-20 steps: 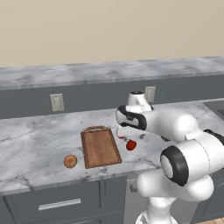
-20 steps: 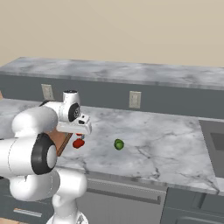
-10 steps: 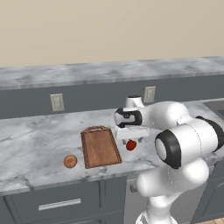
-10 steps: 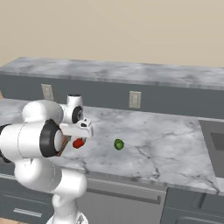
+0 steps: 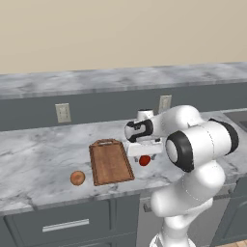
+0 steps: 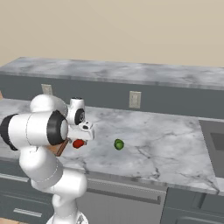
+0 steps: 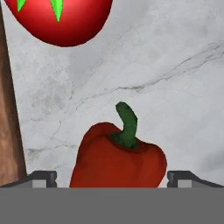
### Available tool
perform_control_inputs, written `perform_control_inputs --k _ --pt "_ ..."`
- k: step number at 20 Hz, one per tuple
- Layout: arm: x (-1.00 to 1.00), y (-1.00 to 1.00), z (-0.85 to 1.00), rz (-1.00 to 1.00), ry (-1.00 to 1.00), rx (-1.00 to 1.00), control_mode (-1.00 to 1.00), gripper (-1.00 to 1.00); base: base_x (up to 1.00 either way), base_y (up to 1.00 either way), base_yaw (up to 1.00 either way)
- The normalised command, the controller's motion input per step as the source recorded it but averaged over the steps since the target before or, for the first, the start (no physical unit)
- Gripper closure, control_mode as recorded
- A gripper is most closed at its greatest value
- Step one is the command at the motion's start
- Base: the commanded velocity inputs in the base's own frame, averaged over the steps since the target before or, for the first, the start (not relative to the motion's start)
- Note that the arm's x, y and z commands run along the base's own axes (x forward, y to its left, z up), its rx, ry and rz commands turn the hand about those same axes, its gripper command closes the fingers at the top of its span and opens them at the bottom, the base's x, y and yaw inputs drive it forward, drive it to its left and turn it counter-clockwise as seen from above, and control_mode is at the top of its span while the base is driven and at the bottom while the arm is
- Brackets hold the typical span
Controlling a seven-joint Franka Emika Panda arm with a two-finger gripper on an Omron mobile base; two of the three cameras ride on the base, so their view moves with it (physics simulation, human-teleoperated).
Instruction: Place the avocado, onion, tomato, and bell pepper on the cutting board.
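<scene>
In the hand view a deep-red bell pepper [image 7: 118, 157] with a green stem sits between my open gripper's [image 7: 113, 177] fingertips [image 7: 43, 177], one on each side, not touching it. Beyond it lies the bright-red tomato [image 7: 57, 22] with its green cap. The cutting board's [image 7: 6, 109] wooden edge runs down the left. From the left base view the board [image 5: 110, 161] lies bare, the onion [image 5: 77, 178] rests left of it, and my gripper [image 5: 144, 153] hangs low over red produce [image 5: 144, 160] by the board's right side. The avocado [image 6: 118, 144] lies to the right of the gripper [image 6: 81, 138].
The marble counter [image 5: 38, 154] runs wall to wall, its front edge close below the board. Two wall outlets [image 5: 62, 112] sit on the grey backsplash. A sink [image 6: 214, 144] is set in the counter at far right. Drawers [image 5: 65, 225] are underneath.
The hand has come down closer to the red produce beside the board while the elbow swung forward. The jaws stayed wide. Produce and board have not moved.
</scene>
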Motion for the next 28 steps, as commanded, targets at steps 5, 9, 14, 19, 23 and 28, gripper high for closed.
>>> perform_control_inputs --k 5,9,14,19,23,28 --pt "0.00 0.00 -0.30 0.00 0.06 0.00 -1.00 1.00 0.00 0.00 0.00" --pt "0.00 0.00 -0.12 0.00 0.02 0.01 -1.00 1.00 0.00 0.00 0.00" --pt "-0.35 0.00 0.48 0.00 -0.06 0.08 -1.00 1.00 0.00 0.00 0.00" --pt "-0.47 0.13 0.85 0.00 -0.09 0.10 -1.00 1.00 0.00 0.00 0.00" --pt "-0.41 0.41 0.79 0.00 -0.02 0.05 -1.00 1.00 0.00 0.00 0.00" --pt "-0.30 0.68 0.48 0.01 0.00 0.01 -1.00 1.00 0.00 0.00 0.00"
